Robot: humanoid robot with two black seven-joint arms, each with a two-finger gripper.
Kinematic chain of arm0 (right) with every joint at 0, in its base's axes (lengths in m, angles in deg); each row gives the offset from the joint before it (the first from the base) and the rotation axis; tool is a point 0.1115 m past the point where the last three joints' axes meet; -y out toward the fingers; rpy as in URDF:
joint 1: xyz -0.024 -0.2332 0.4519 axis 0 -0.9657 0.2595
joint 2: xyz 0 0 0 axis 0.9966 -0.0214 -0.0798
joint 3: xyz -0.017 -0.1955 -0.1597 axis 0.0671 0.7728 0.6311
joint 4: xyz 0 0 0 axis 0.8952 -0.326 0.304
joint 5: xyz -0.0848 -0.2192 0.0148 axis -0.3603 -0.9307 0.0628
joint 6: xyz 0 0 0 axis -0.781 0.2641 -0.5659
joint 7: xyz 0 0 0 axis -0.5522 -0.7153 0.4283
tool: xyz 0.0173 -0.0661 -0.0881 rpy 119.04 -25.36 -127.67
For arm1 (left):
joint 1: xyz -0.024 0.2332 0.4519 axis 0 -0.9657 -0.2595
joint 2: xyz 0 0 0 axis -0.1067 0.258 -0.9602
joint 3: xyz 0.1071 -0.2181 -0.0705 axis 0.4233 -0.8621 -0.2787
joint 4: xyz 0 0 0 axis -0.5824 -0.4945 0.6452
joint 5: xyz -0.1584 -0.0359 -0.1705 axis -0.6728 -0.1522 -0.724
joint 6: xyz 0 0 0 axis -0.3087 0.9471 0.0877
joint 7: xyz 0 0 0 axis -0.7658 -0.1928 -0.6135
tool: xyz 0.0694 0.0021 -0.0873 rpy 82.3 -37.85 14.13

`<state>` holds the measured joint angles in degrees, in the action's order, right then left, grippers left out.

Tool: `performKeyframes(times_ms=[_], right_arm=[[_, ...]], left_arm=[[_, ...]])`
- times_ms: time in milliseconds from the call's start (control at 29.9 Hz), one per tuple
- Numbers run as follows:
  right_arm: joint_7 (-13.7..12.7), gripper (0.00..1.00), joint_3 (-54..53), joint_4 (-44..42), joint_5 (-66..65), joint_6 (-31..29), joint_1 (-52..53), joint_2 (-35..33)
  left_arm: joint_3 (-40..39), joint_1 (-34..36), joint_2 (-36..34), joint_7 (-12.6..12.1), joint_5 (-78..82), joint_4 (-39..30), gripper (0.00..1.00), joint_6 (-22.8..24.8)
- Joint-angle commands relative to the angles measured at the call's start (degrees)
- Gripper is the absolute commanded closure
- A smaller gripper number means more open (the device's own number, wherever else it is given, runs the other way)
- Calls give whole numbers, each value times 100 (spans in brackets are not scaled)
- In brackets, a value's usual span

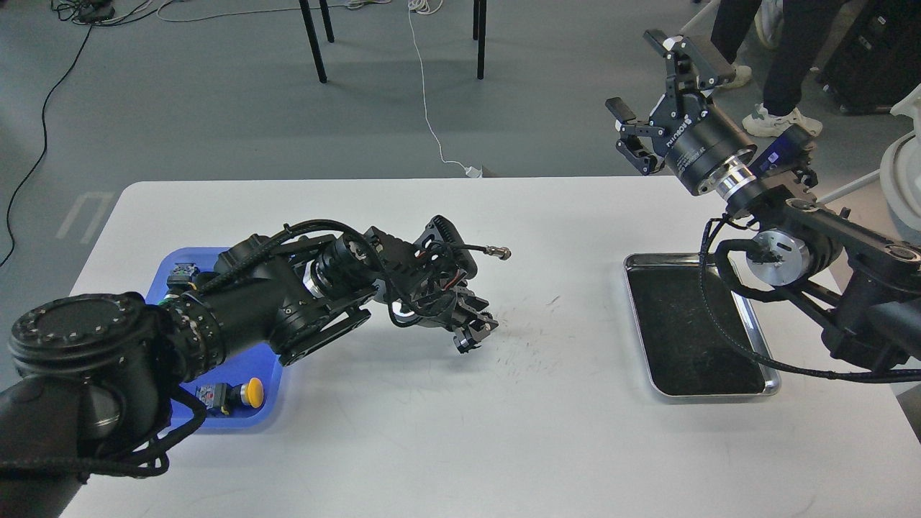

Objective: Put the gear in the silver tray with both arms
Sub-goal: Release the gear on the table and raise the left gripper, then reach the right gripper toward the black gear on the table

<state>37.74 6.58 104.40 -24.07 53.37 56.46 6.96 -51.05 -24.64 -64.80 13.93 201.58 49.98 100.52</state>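
Left black two-finger gripper (pixel 475 332): low over the white desk (pixel 460 432), fingers dark and bunched; spread not discernible, any held item not visible. Right black two-finger gripper (pixel 651 86): raised beyond the desk's far edge, fingers apart. Rectangular shiny silver tray (pixel 770 385): desk's right side. Blue plastic tray (pixel 270 414): left side, beneath the left arm, holding a yellow-capped part (pixel 251 392).

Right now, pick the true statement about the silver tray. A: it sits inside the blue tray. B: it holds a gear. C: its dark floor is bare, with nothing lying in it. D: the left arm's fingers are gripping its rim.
C: the silver tray shows only its dark floor, while the left gripper hangs over the white table well short of it.
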Motion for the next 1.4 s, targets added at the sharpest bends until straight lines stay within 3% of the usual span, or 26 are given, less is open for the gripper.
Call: performKeyframes(times_ms=[0, 167, 334, 501, 769, 969, 1136, 1270, 1370], right_arm=[[0, 2, -2, 2, 5, -5, -13, -15], [0, 2, -19, 28, 5, -5, -13, -94], [0, 2, -2, 64, -4, -66, -144, -358], [0, 2, 77, 204, -170, -128, -277, -665], [0, 2, 288, 292, -2294, -742, -189, -1017], [0, 2, 1015, 292, -4184, -1077, 547, -1009], [0, 2, 2939, 275, -5152, -1086, 2111, -571], [0, 2, 3978, 187, -5811, -1068, 2947, 299], [0, 2, 4497, -67, -6374, -998, 3273, 931]], left_arm=[[-10, 44, 0, 0, 0, -53, 19, -5], [-81, 97, -78, 0, -54, -315, 11, 12], [-177, 290, -991, 0, -1623, -1168, 4, 21], [-1081, 133, -1932, 0, -3706, -1862, 2, 4], [-2663, -1500, -2952, 0, -7092, -2435, 2, -93], [-4104, -2599, -3032, 0, -7780, -2663, 2, -146], [-4914, -3075, -2971, -5, -8411, -2743, 2, -84], [-5073, -3190, -2918, -505, -9229, -2734, 2, -84], [-5257, -3278, -2857, -585, -9327, -2743, 2, -76]])
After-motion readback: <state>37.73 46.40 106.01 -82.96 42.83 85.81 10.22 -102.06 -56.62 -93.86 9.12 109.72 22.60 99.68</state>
